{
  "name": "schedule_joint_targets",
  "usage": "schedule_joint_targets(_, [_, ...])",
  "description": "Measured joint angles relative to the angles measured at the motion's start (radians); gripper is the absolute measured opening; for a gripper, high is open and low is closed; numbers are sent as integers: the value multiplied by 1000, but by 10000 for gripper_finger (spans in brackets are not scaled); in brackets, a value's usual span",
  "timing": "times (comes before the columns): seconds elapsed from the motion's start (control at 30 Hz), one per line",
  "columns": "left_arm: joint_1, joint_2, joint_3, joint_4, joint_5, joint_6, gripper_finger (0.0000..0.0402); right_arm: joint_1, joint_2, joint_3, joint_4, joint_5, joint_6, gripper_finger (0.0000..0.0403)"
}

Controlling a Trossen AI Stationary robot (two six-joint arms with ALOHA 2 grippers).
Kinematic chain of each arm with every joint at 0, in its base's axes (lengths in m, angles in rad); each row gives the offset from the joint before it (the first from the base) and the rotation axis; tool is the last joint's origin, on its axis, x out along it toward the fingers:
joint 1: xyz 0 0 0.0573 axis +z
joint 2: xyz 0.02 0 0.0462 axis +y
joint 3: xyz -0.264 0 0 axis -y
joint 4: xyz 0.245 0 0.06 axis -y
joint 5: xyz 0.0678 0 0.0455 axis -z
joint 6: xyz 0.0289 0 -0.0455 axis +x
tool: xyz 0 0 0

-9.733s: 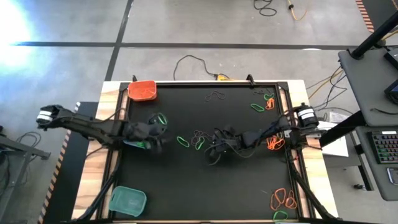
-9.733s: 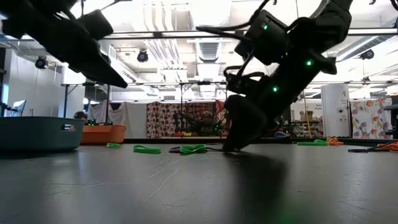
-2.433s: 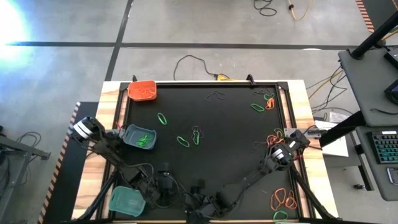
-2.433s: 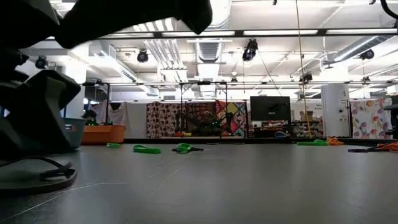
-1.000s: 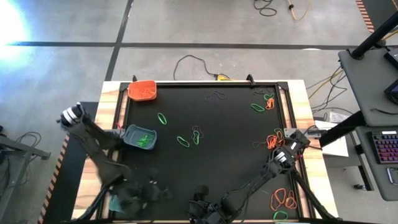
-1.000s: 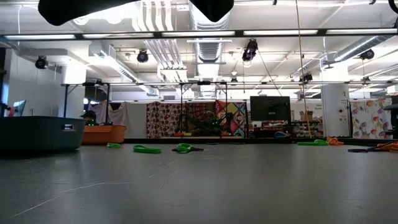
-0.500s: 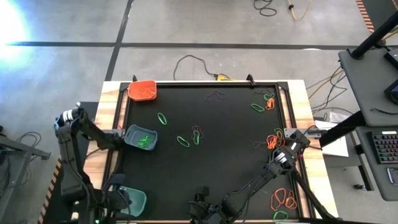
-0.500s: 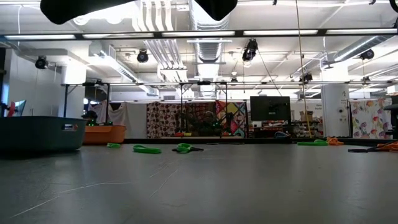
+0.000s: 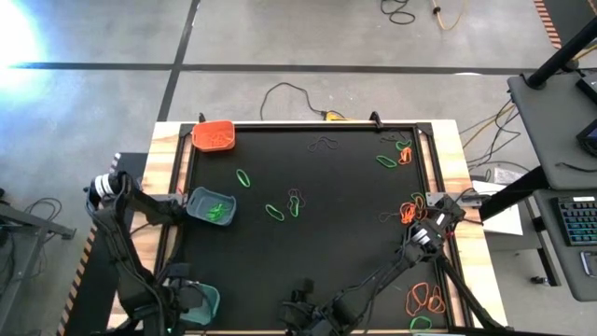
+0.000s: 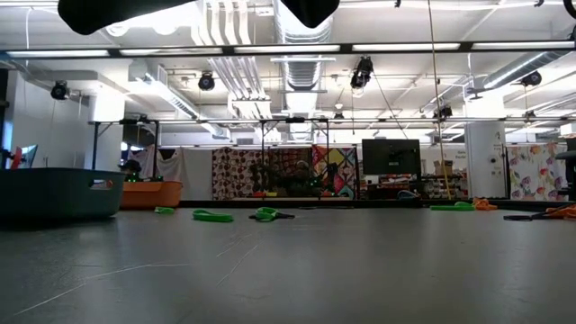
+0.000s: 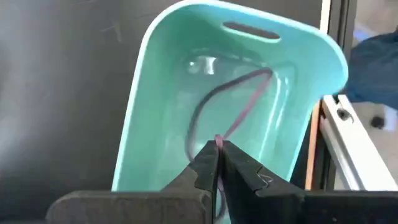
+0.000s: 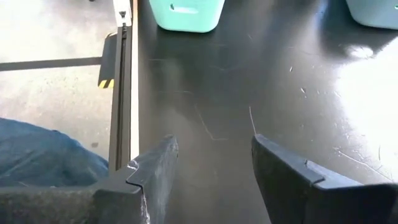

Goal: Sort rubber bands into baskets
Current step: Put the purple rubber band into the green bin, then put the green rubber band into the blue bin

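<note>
At the table's front-left corner the left gripper (image 11: 217, 163) hangs over the near teal basket (image 11: 298, 68), its jaws pinching a dark rubber band (image 11: 239, 102) whose loop droops into the tray, evidently poised to drop it there. The other teal basket (image 9: 209, 206) with green bands sits by the left edge, the orange basket (image 9: 214, 135) at the back-left corner, with unsorted bands (image 9: 295, 203) scattered mid-table and rightward. The right gripper (image 12: 211, 168) waits low at the front edge, jaws spread and empty.

You've got a black mat (image 9: 326, 233), orange basket (image 9: 214, 135), teal baskets (image 9: 209, 205) w/ green bands, orange, green & black bands (image 9: 413, 210) loose, pale wood edge (image 9: 471, 252)
</note>
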Motion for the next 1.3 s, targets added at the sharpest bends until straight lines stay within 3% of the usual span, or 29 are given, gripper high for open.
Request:
schedule_joint_targets(0.43, [19,34,-71,80,31,54,8,2,0,0,0,-2,26,199])
schedule_joint_targets(0.8, [46,34,-61,87,16,94,78,2,0,0,0,-2,26,199])
schedule_joint_targets(1.1, [49,33,35,-4,14,164,138,0,0,0,0,-2,25,199])
schedule_joint_targets(1.2, [55,33,97,-98,-59,211,150,-2,0,0,0,-1,19,199])
schedule_joint_targets(1.3, [66,33,162,-219,-282,213,156,-5,0,0,6,6,18,199])
